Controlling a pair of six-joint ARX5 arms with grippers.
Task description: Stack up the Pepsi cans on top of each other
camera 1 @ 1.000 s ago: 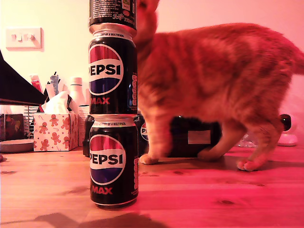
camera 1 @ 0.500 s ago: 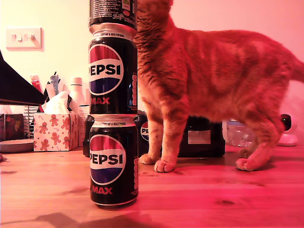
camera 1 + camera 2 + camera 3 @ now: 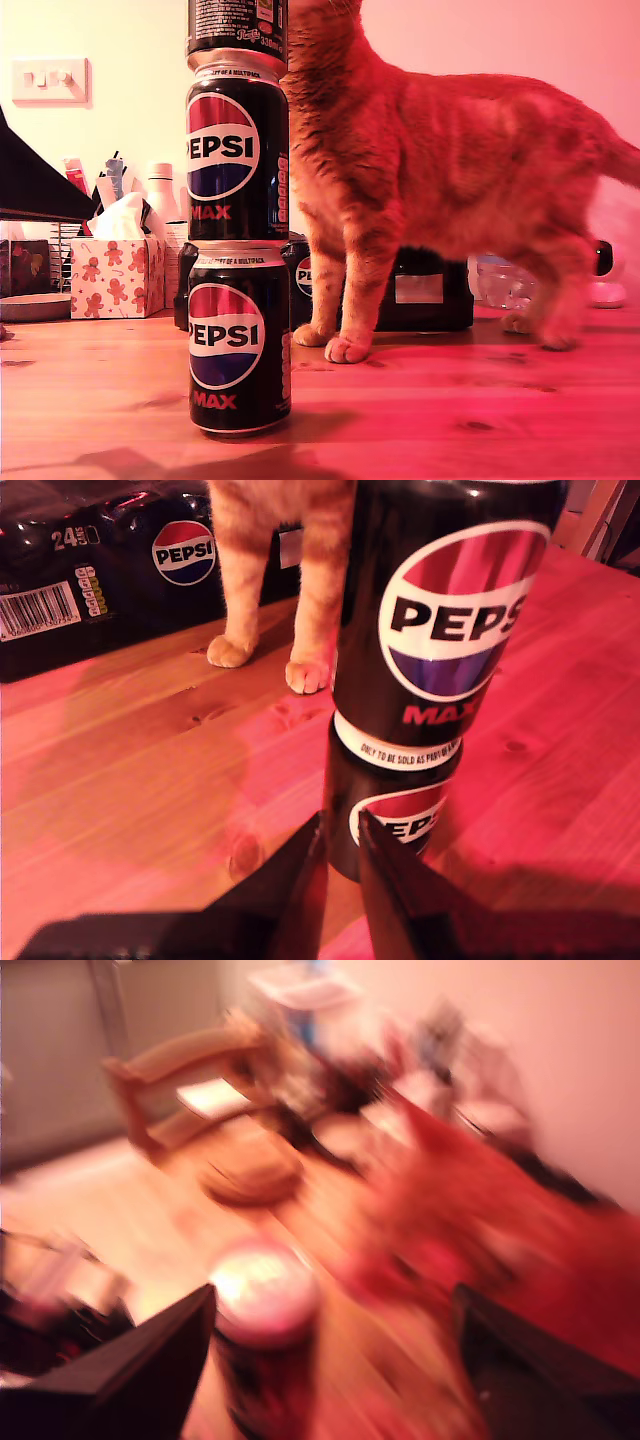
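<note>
Three black Pepsi Max cans stand in one upright column on the wooden table [image 3: 480, 400] in the exterior view: the bottom can [image 3: 240, 345], the middle can [image 3: 237, 150] and the top can [image 3: 237, 25], which the frame's edge cuts off. In the first wrist view the middle can [image 3: 450, 610] and the bottom can [image 3: 395, 820] stand just past my first gripper [image 3: 340, 850], which is shut on nothing. The second wrist view is blurred. My second gripper [image 3: 335, 1295] is open wide, with a can's silver top [image 3: 262, 1285] low between its fingers. A dark gripper finger appears at the left edge of the exterior view.
An orange cat [image 3: 440, 180] stands on the table right behind the stack, its front paws [image 3: 308, 673] close to the cans. Behind it lies a dark Pepsi multipack [image 3: 100, 570]. A tissue box [image 3: 115, 275] stands at the exterior view's left, a clear bottle [image 3: 500, 285] at its right.
The cat has stepped along behind the stack, planting a front paw near the cans and shifting its hind legs. The three cans have not moved.
</note>
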